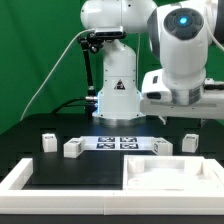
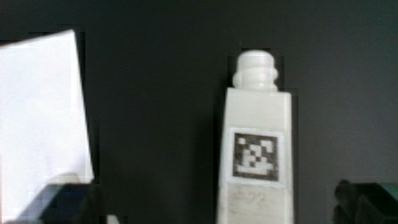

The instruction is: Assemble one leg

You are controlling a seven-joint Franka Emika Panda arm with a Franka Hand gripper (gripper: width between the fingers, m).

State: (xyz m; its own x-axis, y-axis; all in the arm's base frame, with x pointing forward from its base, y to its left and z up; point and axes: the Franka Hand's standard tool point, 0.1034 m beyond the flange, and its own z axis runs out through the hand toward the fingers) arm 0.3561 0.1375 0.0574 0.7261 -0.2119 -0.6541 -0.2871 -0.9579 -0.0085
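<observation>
Directly below the gripper (image 2: 214, 205), whose jaws stand wide apart, the leg (image 2: 260, 140) lies flat on the dark surface (image 2: 160, 120) between them, its long axis square to their closing line.

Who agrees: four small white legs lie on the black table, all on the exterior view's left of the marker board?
Not all. The exterior view shows two legs on its left of the marker board and two on its right; all four lie on the black table.
</observation>
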